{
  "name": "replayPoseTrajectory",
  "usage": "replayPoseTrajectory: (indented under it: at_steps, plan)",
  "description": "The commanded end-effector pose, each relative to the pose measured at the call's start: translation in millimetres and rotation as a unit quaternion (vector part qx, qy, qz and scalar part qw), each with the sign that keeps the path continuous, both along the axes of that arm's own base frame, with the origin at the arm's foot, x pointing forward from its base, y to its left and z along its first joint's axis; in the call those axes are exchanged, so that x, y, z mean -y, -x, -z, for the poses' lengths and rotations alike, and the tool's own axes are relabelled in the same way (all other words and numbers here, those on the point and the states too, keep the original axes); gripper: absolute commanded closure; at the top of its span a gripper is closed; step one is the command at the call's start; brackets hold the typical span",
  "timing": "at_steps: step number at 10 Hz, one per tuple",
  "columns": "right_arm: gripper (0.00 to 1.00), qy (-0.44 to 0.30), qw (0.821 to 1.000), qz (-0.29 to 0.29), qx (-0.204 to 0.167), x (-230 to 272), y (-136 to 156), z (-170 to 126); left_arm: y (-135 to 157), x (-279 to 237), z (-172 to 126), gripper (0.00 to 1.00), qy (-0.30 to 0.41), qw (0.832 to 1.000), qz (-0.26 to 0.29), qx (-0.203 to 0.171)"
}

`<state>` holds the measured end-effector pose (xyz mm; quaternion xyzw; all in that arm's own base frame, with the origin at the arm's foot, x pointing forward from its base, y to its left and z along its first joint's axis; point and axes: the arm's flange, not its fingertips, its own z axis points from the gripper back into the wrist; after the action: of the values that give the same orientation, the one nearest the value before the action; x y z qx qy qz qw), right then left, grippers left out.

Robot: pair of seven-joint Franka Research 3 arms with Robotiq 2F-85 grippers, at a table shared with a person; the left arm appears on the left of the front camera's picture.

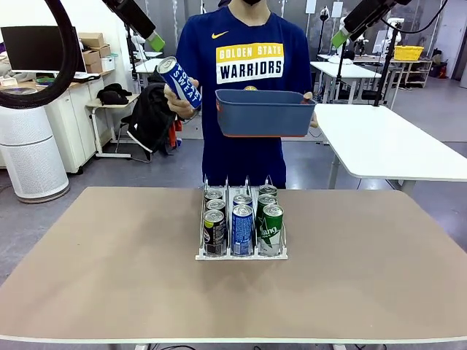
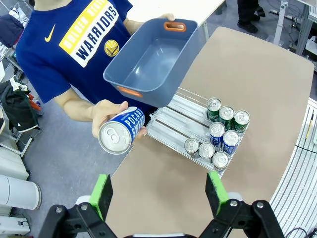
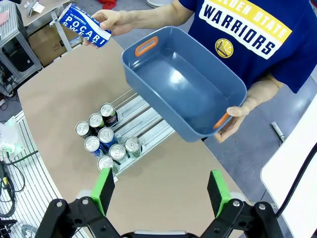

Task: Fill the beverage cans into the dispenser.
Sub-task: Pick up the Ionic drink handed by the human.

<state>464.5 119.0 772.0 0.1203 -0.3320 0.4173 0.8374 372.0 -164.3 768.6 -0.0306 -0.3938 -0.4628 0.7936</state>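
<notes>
A blue can (image 1: 180, 82) is held tilted in the person's hand (image 1: 177, 104), above and behind the dispenser (image 1: 241, 226), top toward the left gripper (image 2: 157, 194), the nearer one; both it and the right gripper (image 3: 161, 191) are spread wide, empty

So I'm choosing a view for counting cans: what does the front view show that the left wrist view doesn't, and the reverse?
Front only: the can labels side-on, the white table behind the person.
Left wrist only: the bin is empty inside, the bare rear lanes of the dispenser, the open left pincer.
Both: eight racked cans, the person's hand holding a blue can.
</notes>
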Motion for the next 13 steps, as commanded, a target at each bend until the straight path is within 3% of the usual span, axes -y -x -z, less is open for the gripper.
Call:
replayPoseTrajectory:
  at_steps: [1, 8, 9, 11, 13]
  plan:
    - [0.00, -0.001, 1.000, 0.000, 0.001, 1.1, 0.9, -0.6, 0.0, -1.3, 1.5, 0.00, -0.001, 1.000, -0.002, -0.001]
    - [0.00, -0.001, 1.000, 0.000, 0.001, 1.1, 0.9, -0.6, 0.0, 0.0, 0.0, 0.00, 0.000, 1.000, 0.000, 0.000]
    - [0.00, -0.001, 1.000, 0.000, 0.001, 1.1, 0.9, -0.6, -5.6, -3.8, 1.7, 0.00, 0.008, 1.000, -0.025, -0.001]
    - [0.00, -0.001, 1.000, 0.000, 0.001, 1.1, 0.9, -0.6, -15.3, -8.4, 8.3, 0.00, 0.002, 1.000, -0.008, -0.018]
    - [0.00, -0.001, 1.000, 0.000, 0.001, 1.1, 0.9, -0.6, -25.7, -11.6, 12.1, 0.00, -0.006, 1.000, -0.007, -0.010]
